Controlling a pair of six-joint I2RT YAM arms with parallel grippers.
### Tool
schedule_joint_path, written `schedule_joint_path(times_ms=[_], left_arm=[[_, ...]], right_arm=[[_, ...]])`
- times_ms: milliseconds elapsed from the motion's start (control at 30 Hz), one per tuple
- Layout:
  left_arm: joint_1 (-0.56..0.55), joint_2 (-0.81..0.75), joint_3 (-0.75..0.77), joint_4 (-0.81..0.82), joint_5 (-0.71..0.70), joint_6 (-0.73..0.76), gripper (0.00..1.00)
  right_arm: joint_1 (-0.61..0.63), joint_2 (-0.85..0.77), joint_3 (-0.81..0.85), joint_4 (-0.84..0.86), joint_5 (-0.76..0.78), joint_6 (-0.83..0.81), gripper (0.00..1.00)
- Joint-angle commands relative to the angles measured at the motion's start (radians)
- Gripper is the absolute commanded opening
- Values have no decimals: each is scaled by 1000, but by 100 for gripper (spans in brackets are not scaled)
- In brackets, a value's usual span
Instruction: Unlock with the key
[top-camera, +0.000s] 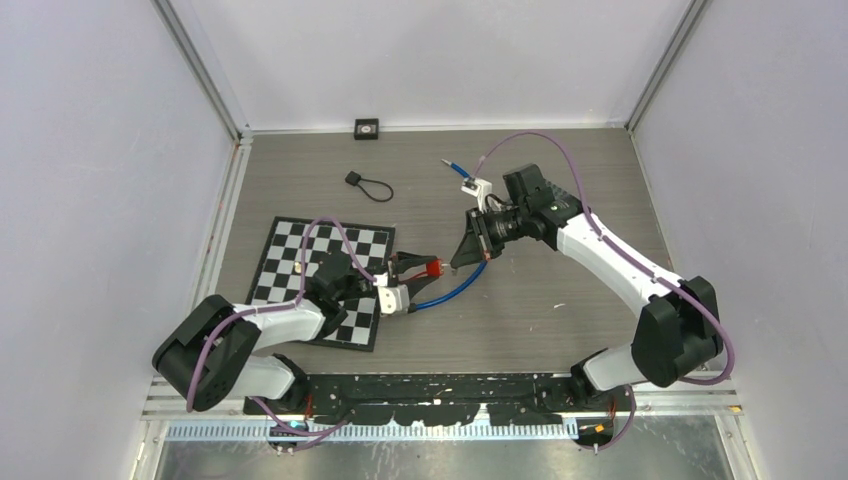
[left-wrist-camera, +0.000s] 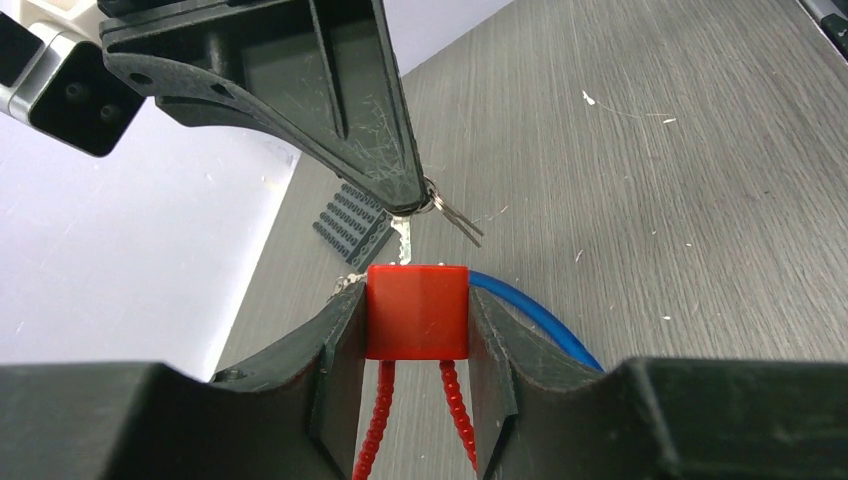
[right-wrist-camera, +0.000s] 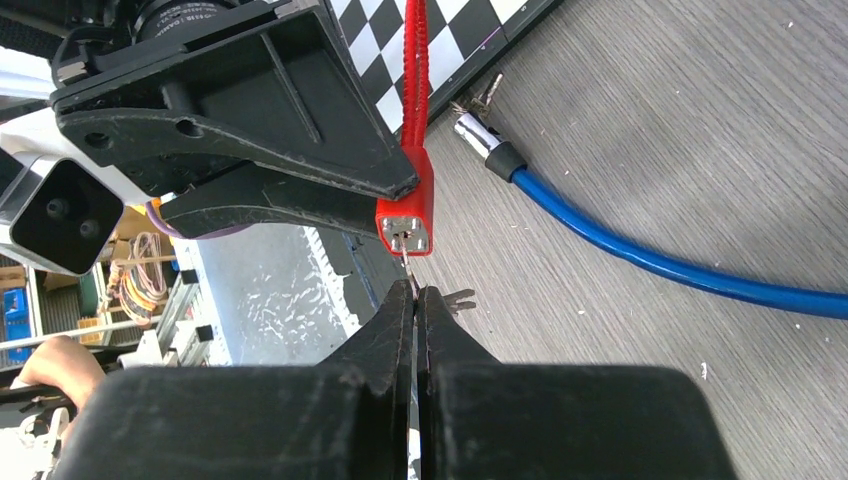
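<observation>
Key (left-wrist-camera: 403, 239) pinched in shut right pincer (right-wrist-camera: 416, 296) meets red lock (right-wrist-camera: 418, 200) clamped in part-open left pincer (left-wrist-camera: 417, 325).

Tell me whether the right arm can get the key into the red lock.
Probably yes: the right end effector holds the key at the lock keyhole, nothing between; the left end effector clamps only its sides.

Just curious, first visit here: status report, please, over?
Left gripper clamps red lock. Right gripper shut on key, tip at keyhole. Blue cable lies beside, not blocking.

Black-and-white arms (top-camera: 610, 262) — purple cables (top-camera: 535, 134), scuffed black fingers (left-wrist-camera: 280, 90)
</observation>
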Motion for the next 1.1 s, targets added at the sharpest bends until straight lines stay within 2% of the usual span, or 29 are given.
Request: schedule_joint_path(times_ms=[0, 833, 1067], left_arm=[[-3, -1, 34, 86, -15, -13, 0], [-3, -3, 37, 82, -33, -15, 0], [-3, -10, 27, 80, -1, -16, 0]], right_arm=[[13, 13, 11, 50, -8, 20, 0], [30, 39, -12, 65, 3, 22, 1], [30, 36, -4, 65, 17, 20, 0]])
